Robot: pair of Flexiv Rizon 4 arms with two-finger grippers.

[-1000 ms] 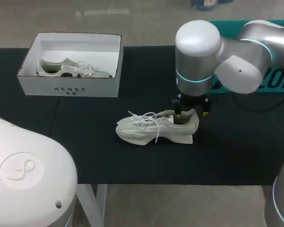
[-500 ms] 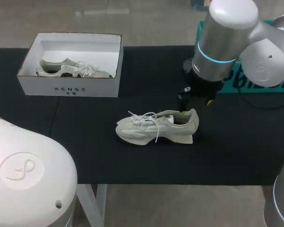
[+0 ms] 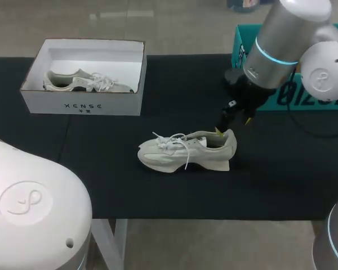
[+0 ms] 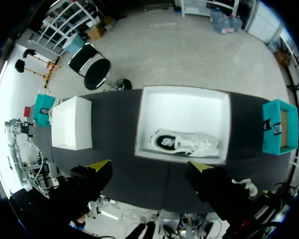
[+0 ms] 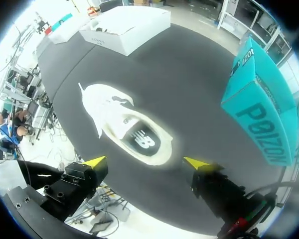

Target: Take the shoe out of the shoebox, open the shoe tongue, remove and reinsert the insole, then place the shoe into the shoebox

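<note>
- Near the middle right of the head view, my right pincer (image 3: 233, 125) has lifted off the pale grey lace-up shoe (image 3: 186, 151), wide open and empty.
- That shoe lies free on the black counter (image 3: 101, 180), so I think it is ready for the next step.
- Its toe points to the frame's left, and its long side runs left to right.

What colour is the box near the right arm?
The box is teal with dark lettering; right wrist view shows it best.
</note>
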